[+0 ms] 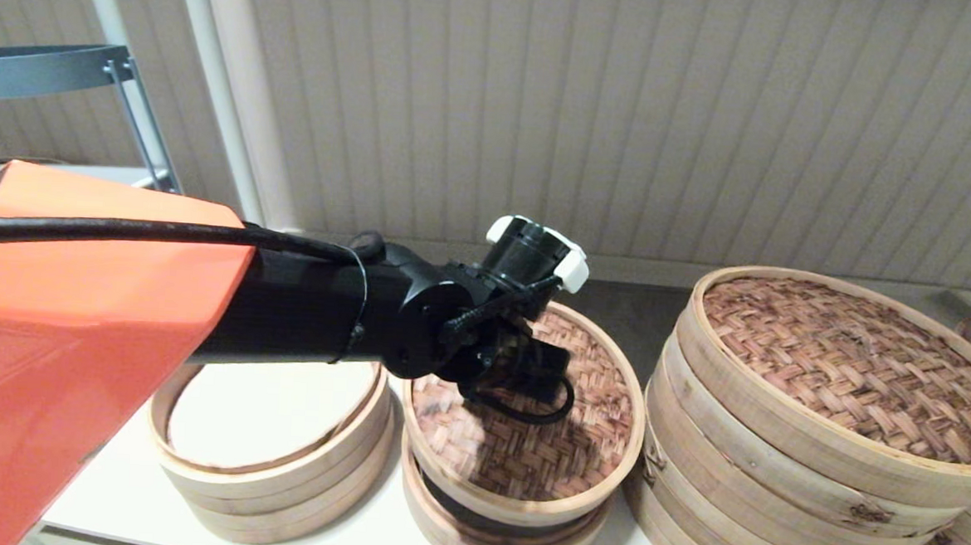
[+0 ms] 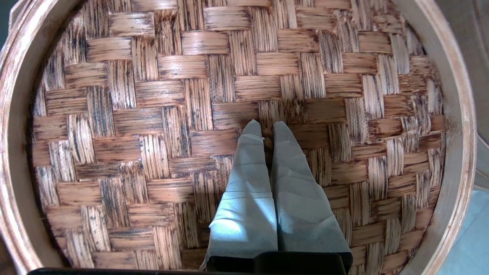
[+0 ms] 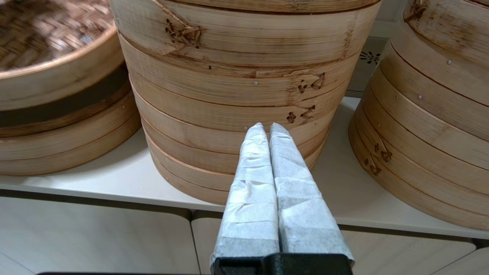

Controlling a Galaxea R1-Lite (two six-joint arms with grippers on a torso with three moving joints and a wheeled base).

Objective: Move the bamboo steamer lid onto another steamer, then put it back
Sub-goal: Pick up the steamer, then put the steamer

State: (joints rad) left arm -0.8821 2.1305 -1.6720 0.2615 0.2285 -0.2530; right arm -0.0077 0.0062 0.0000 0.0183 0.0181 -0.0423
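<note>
The bamboo steamer lid, reddish-brown woven with a pale rim, hangs tilted just above the low small basket with the dark inner rim. My left gripper is shut on the tiny centre loop of the lid; in the head view the wrist covers the fingers. The other steamer, a pale stack with a cream liner, stands uncovered to the left of the lid. My right gripper is shut and empty, parked low in front of the table edge.
A very large steamer stack with a big woven lid stands right of the small basket, close to the right fingertips. Another big stack is at the far right. All rest on a white table. A grey rack stands back left.
</note>
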